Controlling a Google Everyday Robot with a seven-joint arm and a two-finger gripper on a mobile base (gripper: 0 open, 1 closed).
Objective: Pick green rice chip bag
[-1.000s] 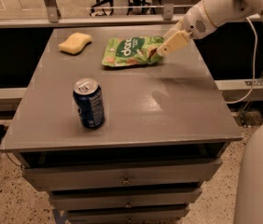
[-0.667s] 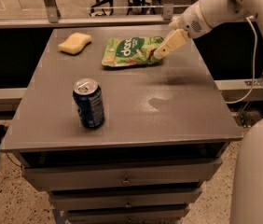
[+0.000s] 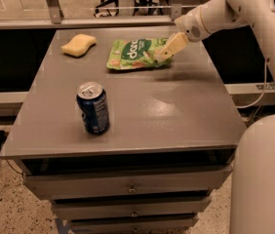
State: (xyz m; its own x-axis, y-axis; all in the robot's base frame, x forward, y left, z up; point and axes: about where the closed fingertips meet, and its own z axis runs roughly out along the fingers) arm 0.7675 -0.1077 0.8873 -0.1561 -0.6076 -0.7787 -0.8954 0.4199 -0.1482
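Reaching over the table (image 3: 176,111), the gripper (image 3: 163,54) sits at one end of the green rice chip bag (image 3: 131,54); it is open and does not hold it.

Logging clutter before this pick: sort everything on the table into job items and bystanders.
Job in hand:
green rice chip bag, at the far side of the table
gripper, at the bag's right end

Just lying about:
yellow sponge, far left
blue soda can, upright, front left
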